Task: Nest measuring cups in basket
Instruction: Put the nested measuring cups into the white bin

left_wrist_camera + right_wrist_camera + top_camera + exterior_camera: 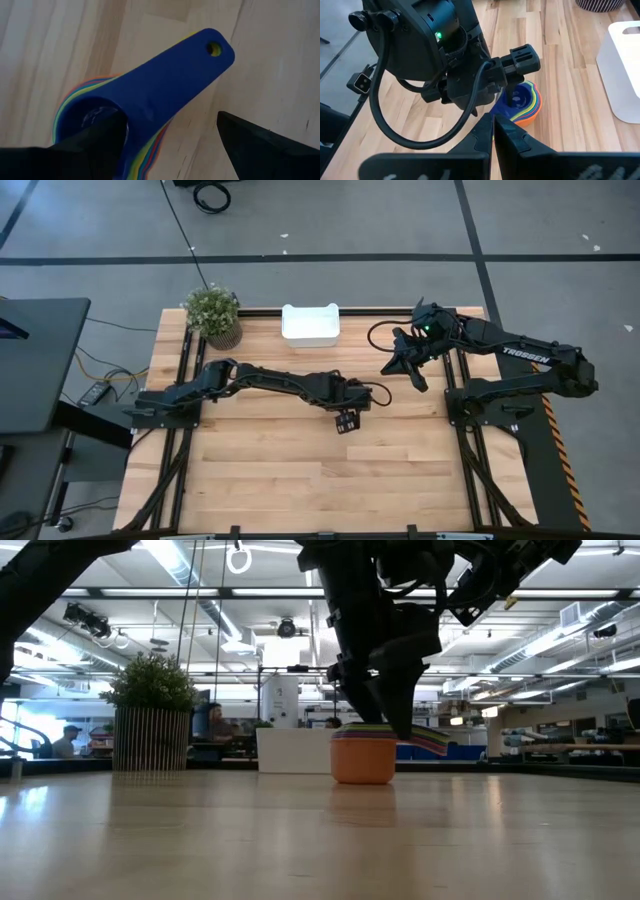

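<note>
cups (525,102) nested mid-table, not in basket (310,322) upper center yet. left gripper (170,137) wide open over stack, holding nothing. right gripper (493,131) closed, empty.

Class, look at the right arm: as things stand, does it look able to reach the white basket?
Probably yes. The right gripper, shut and empty, hangs beside the basket with bare table between them. The left gripper is busy farther off, over the nested measuring cups.

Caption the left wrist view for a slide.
Open left gripper straddling the nested measuring cups, one finger inside the top blue bowl.
</note>
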`<state>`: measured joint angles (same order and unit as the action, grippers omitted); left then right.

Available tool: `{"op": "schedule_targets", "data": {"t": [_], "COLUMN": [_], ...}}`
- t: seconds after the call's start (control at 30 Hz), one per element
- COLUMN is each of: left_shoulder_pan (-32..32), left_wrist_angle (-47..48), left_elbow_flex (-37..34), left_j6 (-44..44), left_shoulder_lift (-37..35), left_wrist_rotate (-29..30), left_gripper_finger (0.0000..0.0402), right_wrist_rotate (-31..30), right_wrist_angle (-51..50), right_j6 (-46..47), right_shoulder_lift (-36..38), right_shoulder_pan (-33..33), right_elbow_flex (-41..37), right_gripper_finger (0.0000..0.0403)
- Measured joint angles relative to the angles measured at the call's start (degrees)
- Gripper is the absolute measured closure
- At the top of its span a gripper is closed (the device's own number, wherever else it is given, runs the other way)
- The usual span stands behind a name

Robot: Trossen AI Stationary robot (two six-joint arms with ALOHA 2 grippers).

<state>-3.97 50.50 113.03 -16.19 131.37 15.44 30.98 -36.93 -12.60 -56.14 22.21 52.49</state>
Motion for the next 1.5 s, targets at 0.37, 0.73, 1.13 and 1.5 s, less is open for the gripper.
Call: {"op": "schedule_targets", "data": {"t": [0.37,0.73,1.13,1.5], "left_shoulder_pan": [0.33,0.39,0.68,0.70], "left_wrist_angle": [-0.68,-2.83,-3.26,-3.19], "left_elbow_flex": [-1.80,-4.35,-4.39,-4.44], "left_j6": [0.74,0.25,0.44,0.37], "left_shoulder_lift": [-0.09,-0.42,-0.28,-0.15], "left_wrist_rotate": [3.39,3.63,3.92,5.64], "left_gripper_finger": [0.0086,0.0086,0.0100,0.0141], "right_wrist_rotate": [-0.01,0.00,0.00,0.00], "right_wrist_angle": [-0.01,0.14,0.44,0.44], "right_j6": [0.00,0.00,0.00,0.00], "right_shoulder_lift": [0.00,0.00,0.00,0.00], "right_shoulder_pan": [-0.02,0.00,-0.01,-0.02], "right_elbow_flex": [0.00,0.00,0.00,0.00], "right_gripper_finger": [0.0380,0.0380,0.0380,0.0380]}}
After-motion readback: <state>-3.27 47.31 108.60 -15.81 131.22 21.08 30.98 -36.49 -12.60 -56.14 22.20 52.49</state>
